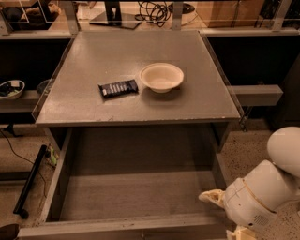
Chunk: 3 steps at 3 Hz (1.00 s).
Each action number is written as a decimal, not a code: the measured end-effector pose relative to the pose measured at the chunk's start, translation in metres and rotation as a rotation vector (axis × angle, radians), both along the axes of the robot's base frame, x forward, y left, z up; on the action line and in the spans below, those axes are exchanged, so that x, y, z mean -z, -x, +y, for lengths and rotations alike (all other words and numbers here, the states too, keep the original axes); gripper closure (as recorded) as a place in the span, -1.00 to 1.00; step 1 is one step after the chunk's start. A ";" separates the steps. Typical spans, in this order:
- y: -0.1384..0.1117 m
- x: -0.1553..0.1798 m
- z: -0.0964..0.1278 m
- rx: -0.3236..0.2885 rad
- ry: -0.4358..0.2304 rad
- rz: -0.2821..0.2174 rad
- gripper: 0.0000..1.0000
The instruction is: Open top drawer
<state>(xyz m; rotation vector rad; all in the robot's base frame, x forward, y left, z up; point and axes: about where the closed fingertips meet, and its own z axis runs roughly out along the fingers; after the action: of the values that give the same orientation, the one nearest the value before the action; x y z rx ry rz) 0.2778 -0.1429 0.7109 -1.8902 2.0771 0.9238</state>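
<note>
Gripper [215, 199]: cream-coloured, at lower right, just beside the right wall of the open drawer near its front corner; touching or apart cannot be told. It is spread open. It pinches nothing that can be seen.

Worktop [93, 103]: large flat grey square surface with a thin clear edge strip along its left side; fills the upper middle of the view. Carries two items, both toward its centre.

Top drawer [136, 187]: wide grey drawer directly under the front edge of the worktop, pulled far out toward the camera. Deep plain grey inside, floor and both side walls exposed. Its front panel runs along the bottom edge of the view.

Robot arm [267, 192]: white rounded segments at the right edge, outside the drawer, leading down to the gripper.

Floor [248, 145]: pale speckled, visible to either side of the drawer.

Black rod [30, 180]: long, slanted, lying on the floor left of the drawer.

Cream round bowl [161, 76]: shallow, upright, on the worktop right of centre.

Dark rectangular wrapped bar [118, 88]: lies flat on the worktop just beside the bowl, on its left, not touching it.

Small bowl [11, 89]: on a low shelf at far left, contents unclear.

Black cables [154, 9]: coiled behind the worktop's rear edge.
</note>
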 end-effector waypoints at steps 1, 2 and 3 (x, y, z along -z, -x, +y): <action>-0.001 0.021 0.004 -0.022 -0.005 0.031 -1.00; -0.003 0.032 0.006 -0.032 -0.012 0.047 -1.00; 0.000 0.035 0.006 -0.036 -0.020 0.062 -1.00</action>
<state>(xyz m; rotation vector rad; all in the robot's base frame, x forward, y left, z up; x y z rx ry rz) 0.2776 -0.1369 0.6756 -1.9184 2.0668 1.0204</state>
